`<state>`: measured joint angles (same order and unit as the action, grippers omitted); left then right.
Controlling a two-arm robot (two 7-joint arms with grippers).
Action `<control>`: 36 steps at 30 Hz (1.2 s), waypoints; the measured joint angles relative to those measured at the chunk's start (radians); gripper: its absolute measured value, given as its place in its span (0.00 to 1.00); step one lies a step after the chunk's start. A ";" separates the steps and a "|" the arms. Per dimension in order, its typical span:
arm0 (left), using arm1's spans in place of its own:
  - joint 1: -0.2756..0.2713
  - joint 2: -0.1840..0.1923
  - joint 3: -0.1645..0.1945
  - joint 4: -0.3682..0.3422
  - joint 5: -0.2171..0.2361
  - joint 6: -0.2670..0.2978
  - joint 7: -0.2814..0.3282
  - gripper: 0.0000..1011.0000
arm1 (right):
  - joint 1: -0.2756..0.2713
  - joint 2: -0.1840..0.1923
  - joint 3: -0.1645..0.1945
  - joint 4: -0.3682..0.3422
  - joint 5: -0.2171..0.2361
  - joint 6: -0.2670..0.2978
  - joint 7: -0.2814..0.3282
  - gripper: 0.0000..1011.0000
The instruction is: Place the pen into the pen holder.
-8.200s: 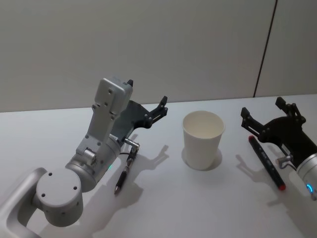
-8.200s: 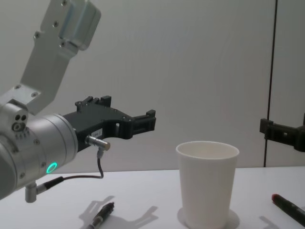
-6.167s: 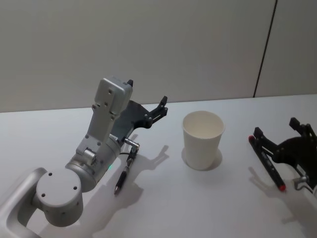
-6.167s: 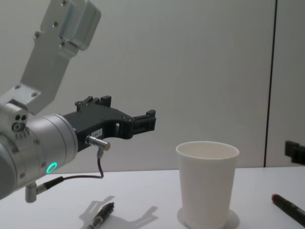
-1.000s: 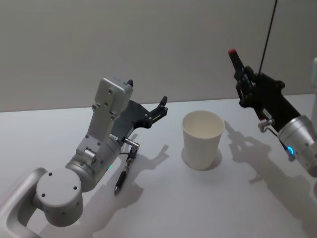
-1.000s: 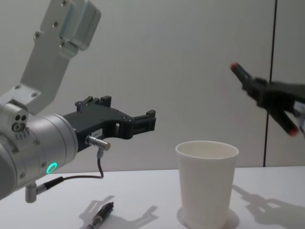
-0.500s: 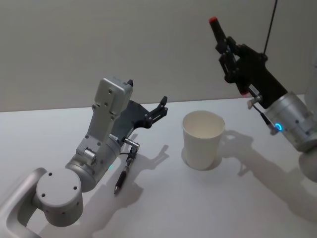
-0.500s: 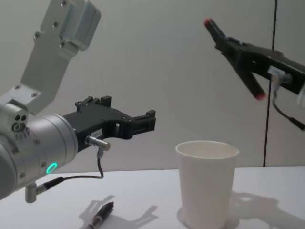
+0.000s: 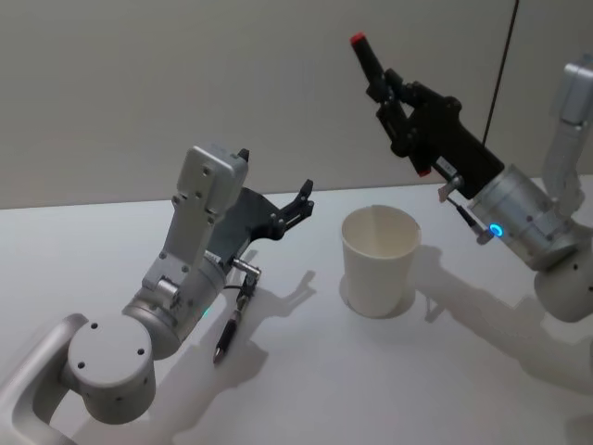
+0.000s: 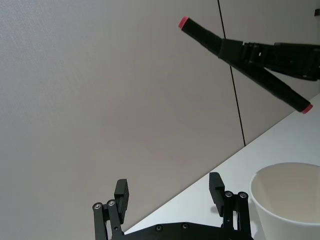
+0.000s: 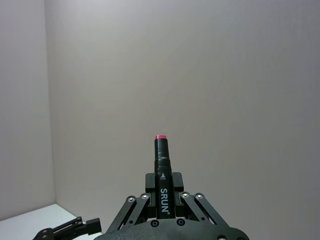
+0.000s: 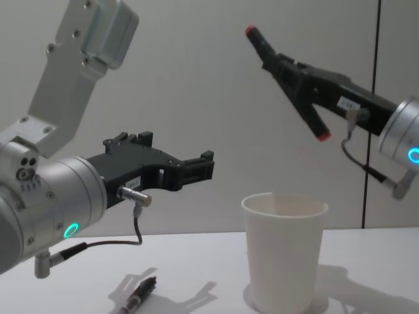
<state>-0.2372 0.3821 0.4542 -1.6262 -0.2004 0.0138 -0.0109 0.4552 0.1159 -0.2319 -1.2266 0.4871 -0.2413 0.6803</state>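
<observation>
Right end effector [image 9: 397,104] grips a black, red-tipped pen [image 9: 368,61].

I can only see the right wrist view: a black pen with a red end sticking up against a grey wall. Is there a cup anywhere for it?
Observer: Yes. A white paper cup stands upright on the white table, below the black pen that the right gripper holds in its fingers.
Operator: Is the pen straight up?
Observer: No, it is tilted; its lower red end hangs above the cup's right rim, clear of it.
Operator: Anything else on the table?
Observer: A second slim dark pen lies left of the cup, by the left gripper, whose fingers are open.
</observation>
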 joint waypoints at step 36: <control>0.000 0.000 0.000 0.000 0.000 0.000 0.000 0.99 | -0.043 0.017 -0.032 0.043 0.014 -0.024 0.108 0.18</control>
<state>-0.2372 0.3821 0.4542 -1.6262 -0.2004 0.0138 -0.0109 0.4122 0.1327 -0.2640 -1.1834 0.5008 -0.2657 0.7882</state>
